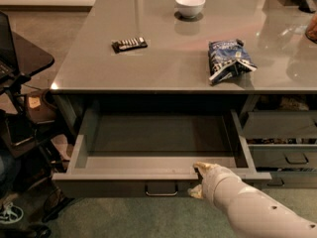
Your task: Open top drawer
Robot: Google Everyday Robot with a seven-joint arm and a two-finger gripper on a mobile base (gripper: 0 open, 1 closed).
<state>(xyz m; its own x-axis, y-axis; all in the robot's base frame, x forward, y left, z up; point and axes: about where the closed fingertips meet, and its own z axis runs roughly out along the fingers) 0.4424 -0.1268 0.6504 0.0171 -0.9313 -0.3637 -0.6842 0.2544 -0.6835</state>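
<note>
The gripper clasps the panel, with its pale fingers in view on either side of the top edge. The arm is cut off by the lower right corner of the view. The back part of the top drawer lies in shadow under the table, and its rear wall is hard to make out.

The top drawer stands open, directly beyond and to the left of the gripper. Its long axis runs left to right, its front panel faces the camera and its grey inside faces up. The small handle sits on the front panel, just left of the gripper and a little lower.

The arm comes in from the lower right and rises slantwise to the upper left. The gripper is at the top edge of the front panel, right of its middle.

Far beyond the gripper, on the table, stand a white bowl, a dark snack bar to the left and a blue bag to the right. Narrower drawers to the right are cut by the border.
</note>
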